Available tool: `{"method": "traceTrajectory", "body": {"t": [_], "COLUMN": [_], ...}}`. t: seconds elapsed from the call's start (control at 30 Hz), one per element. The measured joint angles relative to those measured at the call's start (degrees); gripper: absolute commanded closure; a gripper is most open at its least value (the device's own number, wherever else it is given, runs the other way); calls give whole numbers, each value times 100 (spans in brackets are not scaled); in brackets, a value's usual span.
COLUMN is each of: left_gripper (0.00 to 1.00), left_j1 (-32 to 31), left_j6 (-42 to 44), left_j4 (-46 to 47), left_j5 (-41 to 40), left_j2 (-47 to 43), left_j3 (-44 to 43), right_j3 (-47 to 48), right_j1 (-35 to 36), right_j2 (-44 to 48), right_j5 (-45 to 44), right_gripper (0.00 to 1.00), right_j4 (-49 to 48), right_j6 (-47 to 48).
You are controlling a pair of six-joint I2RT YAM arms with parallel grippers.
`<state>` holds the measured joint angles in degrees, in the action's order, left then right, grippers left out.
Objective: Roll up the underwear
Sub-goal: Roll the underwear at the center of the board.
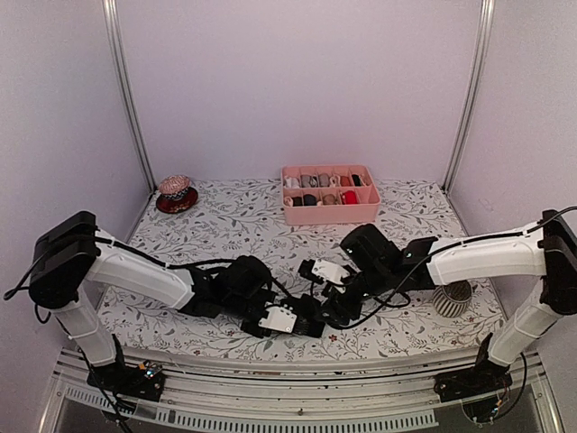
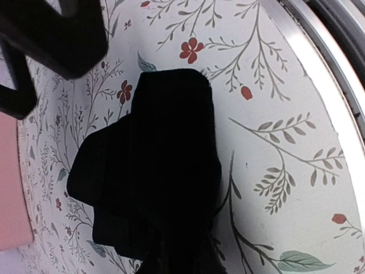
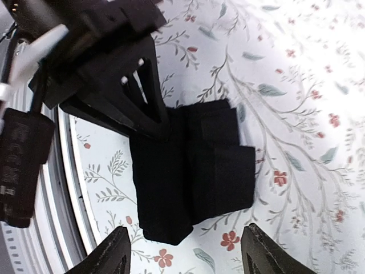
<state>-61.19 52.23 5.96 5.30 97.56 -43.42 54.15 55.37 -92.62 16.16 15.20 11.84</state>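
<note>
No text, label, brand or number can be read in any view. The underwear (image 3: 194, 165) shows only plain black fabric, with no lettering on the faces turned to the cameras. A black block (image 3: 21, 165) at the left edge of the right wrist view bears faint marks, too blurred to read. The table (image 1: 225, 216) carries only a leaf-and-flower print.

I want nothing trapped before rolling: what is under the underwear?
Around the underwear only the floral table shows, so it seems to lie straight on it. The fabric is folded in overlapping layers; anything beneath or between them is covered.
</note>
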Motion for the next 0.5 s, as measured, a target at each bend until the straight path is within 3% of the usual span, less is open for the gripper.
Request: {"method": "traceTrajectory", "body": {"t": [0.27, 0.5], "left_gripper": [100, 99], "left_j1": [415, 710], "left_j6": [-448, -758], "left_j4": [-1672, -2638], "left_j5": [981, 1775], "left_j2": [507, 901], "left_j3": [-1215, -1904], "right_j3": [-584, -1237], "right_j1": [1250, 1685], "right_j2": [1285, 2271], "right_j5": [-2146, -3351], "right_gripper": [29, 29], "right_j4": [-470, -1386], "right_j6": [393, 765]}}
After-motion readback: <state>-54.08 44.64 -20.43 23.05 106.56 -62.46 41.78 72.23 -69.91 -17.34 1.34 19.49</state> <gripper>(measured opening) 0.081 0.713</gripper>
